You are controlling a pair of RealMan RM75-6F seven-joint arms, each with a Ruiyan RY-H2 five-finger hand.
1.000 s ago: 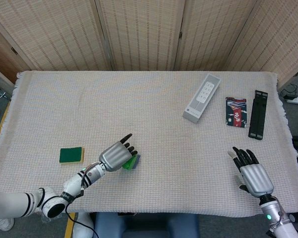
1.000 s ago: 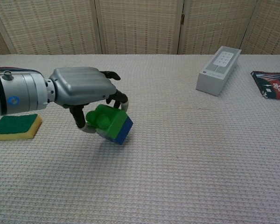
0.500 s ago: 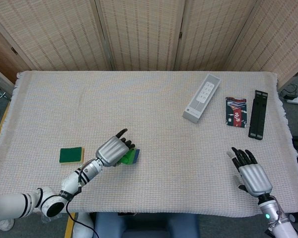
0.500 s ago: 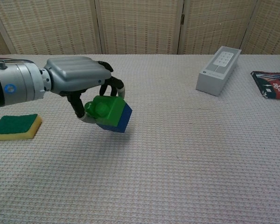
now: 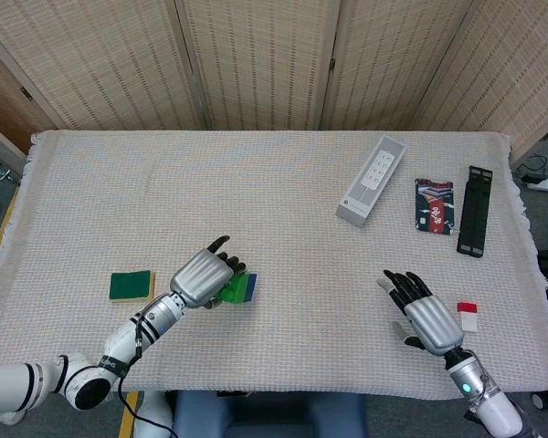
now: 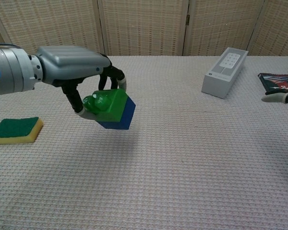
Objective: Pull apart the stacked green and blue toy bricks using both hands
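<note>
My left hand (image 6: 79, 72) hangs above the table, palm down, fingers (image 6: 116, 75) curled under and thumb tucked below in a grip, forearm reaching in from the left, while my right hand (image 5: 422, 312) hovers low at the right, back up, empty, fingers (image 5: 400, 282) spread apart.

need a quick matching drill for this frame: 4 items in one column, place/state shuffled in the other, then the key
Items
1. stacked bricks
2. sponge
3. right hand
4. white box

Place or state
A. lying on the cloth to the left of the left hand
B. fingers spread, holding nothing
C. held off the table in the left hand
D. far right part of the table, beside the dark patterned packet

Pairs: 1-C, 2-A, 3-B, 4-D
</note>
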